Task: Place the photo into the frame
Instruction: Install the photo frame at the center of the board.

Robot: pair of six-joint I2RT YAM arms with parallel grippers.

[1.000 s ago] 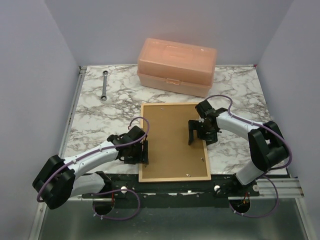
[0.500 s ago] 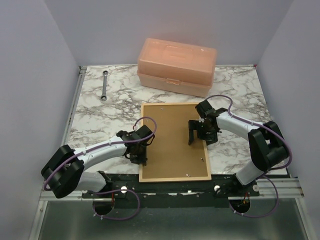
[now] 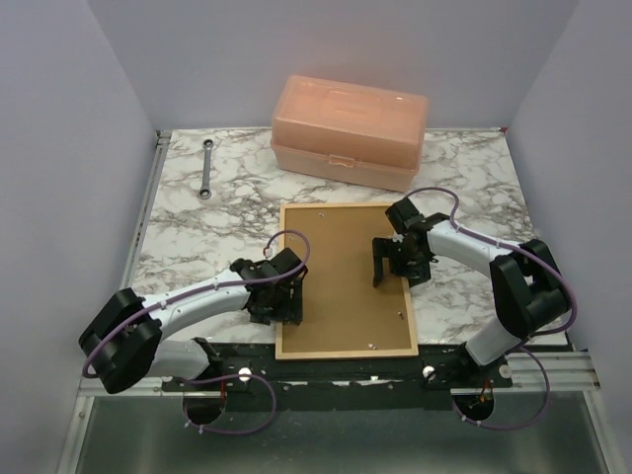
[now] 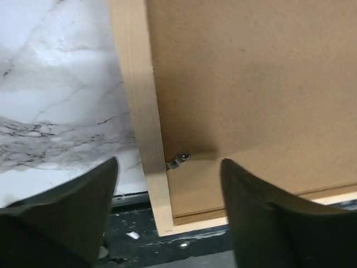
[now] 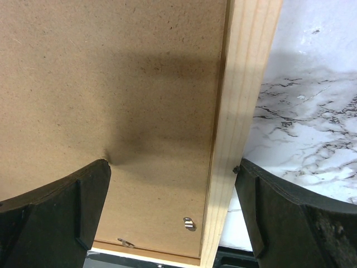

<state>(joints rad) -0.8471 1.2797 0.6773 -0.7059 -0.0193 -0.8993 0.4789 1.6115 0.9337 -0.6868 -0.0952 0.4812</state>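
Observation:
The frame [image 3: 279, 259] lies face down in the middle of the table, with the brown backing panel [image 3: 341, 281] set inside it. The photo is hidden. My left gripper [image 3: 281, 304] is open over the frame's left rail [image 4: 139, 111] near the front corner. In its wrist view the left gripper [image 4: 167, 218] has one finger over the marble and one over the panel [image 4: 251, 84]. My right gripper [image 3: 395, 262] is open wide across the right rail [image 5: 240, 111]. The right gripper [image 5: 173, 215] has its left fingertip [image 5: 83, 190] at the panel [image 5: 111, 67] and the other outside the rail.
A peach plastic box [image 3: 351, 128] stands at the back, just beyond the frame. A wrench [image 3: 206, 168] lies at the back left. Small metal tabs [image 4: 178, 161] [image 5: 189, 224] sit at the panel's edges. The table's black front edge [image 4: 167, 245] runs just below the frame.
My left gripper has shifted slightly right over the frame's left rail, its jaws narrowing and then widening again. The right arm and the frame have not moved.

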